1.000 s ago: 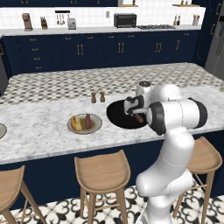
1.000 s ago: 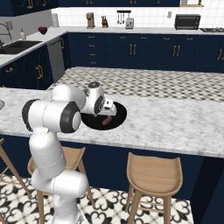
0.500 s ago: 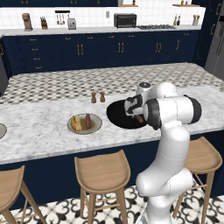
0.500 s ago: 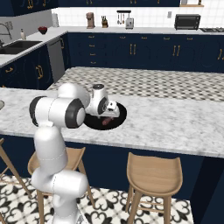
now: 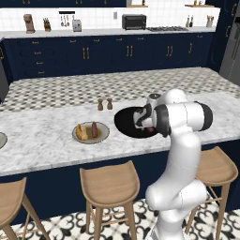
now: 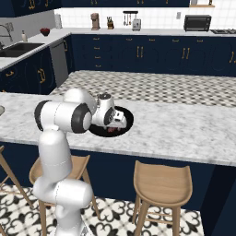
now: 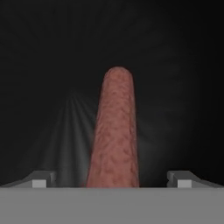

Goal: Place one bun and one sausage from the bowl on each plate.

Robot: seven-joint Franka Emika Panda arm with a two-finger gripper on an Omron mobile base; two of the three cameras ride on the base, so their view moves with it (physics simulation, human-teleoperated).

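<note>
Lowered further into the black bowl [image 5: 126, 123] near the bench's front edge, the gripper [image 7: 112, 181] stands wide astride a sausage [image 7: 114, 131], one plate [image 5: 90, 132] already filled, another still waiting.

Glossy white rounded arm [image 5: 180, 154], dark joint bands, white hand [image 6: 118, 120].
</note>
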